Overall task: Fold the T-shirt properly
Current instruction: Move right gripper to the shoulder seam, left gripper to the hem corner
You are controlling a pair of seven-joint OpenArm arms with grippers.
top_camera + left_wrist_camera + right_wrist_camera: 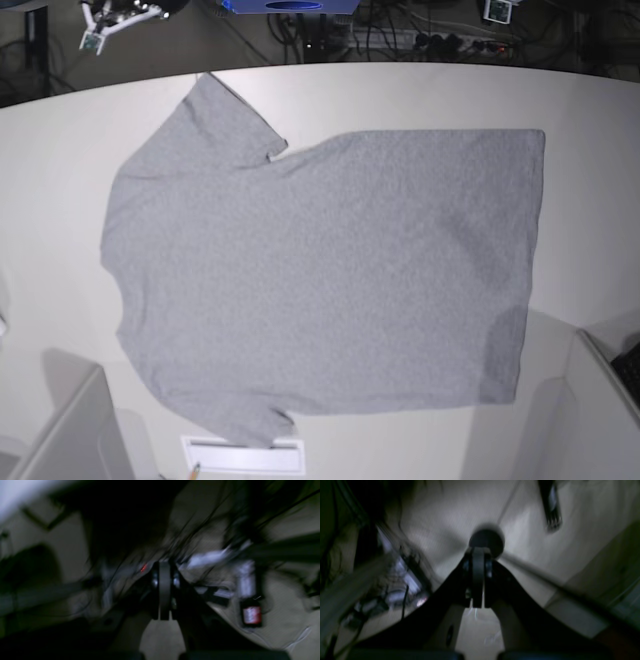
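the t-shirt (320,270) lies flat, plain side up, across the middle of the table (600,110). left gripper (164,590) and right gripper (478,580) are both closed together, holding nothing.

1. Base view: bright, even overhead light. The heather-grey short-sleeved cotton T-shirt (320,275) and the pale rounded table (590,180) are sharp, with no glare.
2. Soft shadows fall on the table near the lower left corner and along the shirt's lower right hem. The table's far edge bows slightly.
3. Left wrist view: very dim, heavily motion-smeared. The black left gripper (164,591) is the sharpest part; the background streaks.
4. Right wrist view: dim and blurred. The black right gripper (478,578) stands dark against a paler, unevenly lit surface.
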